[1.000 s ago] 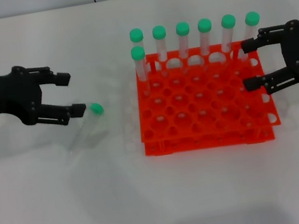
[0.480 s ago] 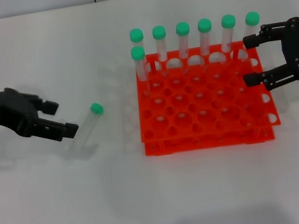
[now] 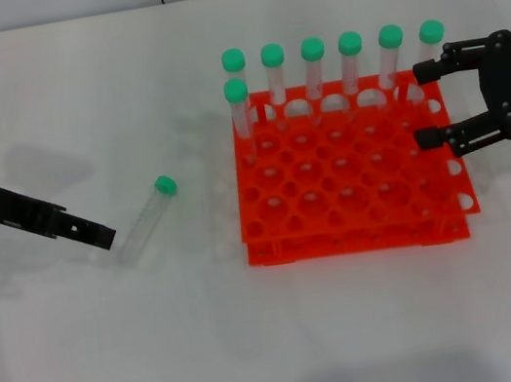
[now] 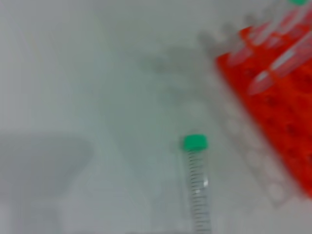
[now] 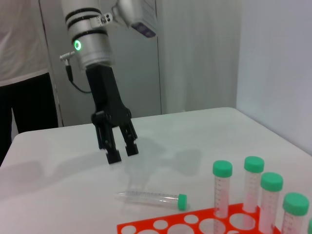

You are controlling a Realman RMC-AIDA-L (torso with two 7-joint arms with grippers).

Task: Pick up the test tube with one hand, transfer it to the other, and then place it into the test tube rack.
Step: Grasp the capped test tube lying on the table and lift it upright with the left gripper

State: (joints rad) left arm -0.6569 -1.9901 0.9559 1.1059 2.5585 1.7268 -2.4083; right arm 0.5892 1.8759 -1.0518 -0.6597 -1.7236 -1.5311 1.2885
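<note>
The test tube (image 3: 146,217), clear with a green cap, lies on the white table left of the orange test tube rack (image 3: 355,223). It also shows in the left wrist view (image 4: 197,185) and the right wrist view (image 5: 151,198). My left gripper (image 3: 100,238) points down at the table just left of the tube's clear end and does not touch it. In the right wrist view this gripper (image 5: 122,153) hangs open and empty above the table behind the tube. My right gripper (image 3: 421,107) is open and empty over the rack's right edge.
Several green-capped tubes (image 3: 315,67) stand along the rack's back row, and one more (image 3: 238,105) stands at its left. The rack shows in the left wrist view (image 4: 278,117) and right wrist view (image 5: 195,224). A person (image 5: 24,97) stands beyond the table's left side.
My left gripper has turned from level to pointing down and dropped toward the table left of the lying tube. The tube has not moved. The right gripper has barely moved.
</note>
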